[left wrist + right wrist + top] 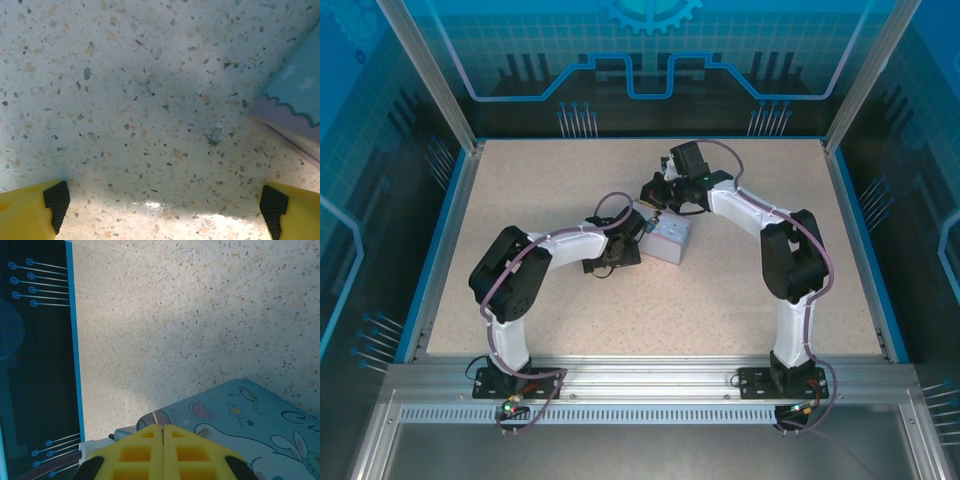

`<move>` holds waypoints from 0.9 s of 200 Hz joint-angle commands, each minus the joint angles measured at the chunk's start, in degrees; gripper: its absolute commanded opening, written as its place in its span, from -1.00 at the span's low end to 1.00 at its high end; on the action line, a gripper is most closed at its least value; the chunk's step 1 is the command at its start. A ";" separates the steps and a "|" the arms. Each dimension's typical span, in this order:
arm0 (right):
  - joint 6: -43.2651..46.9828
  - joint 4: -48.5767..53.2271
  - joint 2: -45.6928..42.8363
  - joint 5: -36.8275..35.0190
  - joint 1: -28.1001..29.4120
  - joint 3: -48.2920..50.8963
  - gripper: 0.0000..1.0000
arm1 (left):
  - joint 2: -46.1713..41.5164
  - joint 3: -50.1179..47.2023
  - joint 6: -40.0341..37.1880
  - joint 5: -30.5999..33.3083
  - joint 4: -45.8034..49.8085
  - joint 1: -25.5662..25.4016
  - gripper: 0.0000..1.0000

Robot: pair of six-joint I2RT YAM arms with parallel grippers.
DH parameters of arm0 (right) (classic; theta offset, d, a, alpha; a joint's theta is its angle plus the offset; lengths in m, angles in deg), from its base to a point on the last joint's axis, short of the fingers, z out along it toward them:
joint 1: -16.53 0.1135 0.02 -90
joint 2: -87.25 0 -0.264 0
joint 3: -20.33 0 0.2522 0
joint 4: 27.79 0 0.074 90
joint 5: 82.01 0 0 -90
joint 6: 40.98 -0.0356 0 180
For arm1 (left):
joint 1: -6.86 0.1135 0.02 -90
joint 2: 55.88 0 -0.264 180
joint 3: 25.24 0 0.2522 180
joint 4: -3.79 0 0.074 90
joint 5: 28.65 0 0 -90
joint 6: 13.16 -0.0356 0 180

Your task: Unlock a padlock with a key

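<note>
While left fingers (25, 212) splay wide, right fingers (134, 454) press together.

From overhead, the left gripper (609, 258) sat tucked beneath its own wrist, so you could not read its jaws there. That arm also covered the near-left corner of the tin (667, 240). Whatever lay at the right gripper (655, 205) was too small for you to separate from the dark fingers. In the left wrist view, the bottom edge cut off both yellow fingers (27, 215), and the tin ran off the right edge. In the right wrist view, the closed fingertips (142, 442) hid most of a small metallic piece (125, 432); you could not tell what it was. The tin's lid was cropped at right and bottom.
</note>
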 commanded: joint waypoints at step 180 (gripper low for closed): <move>-7.46 -9.82 -8.65 -8.89 6.57 18.96 -1.00 | -2.99 -13.86 5.41 -9.29 -17.05 2.93 0.98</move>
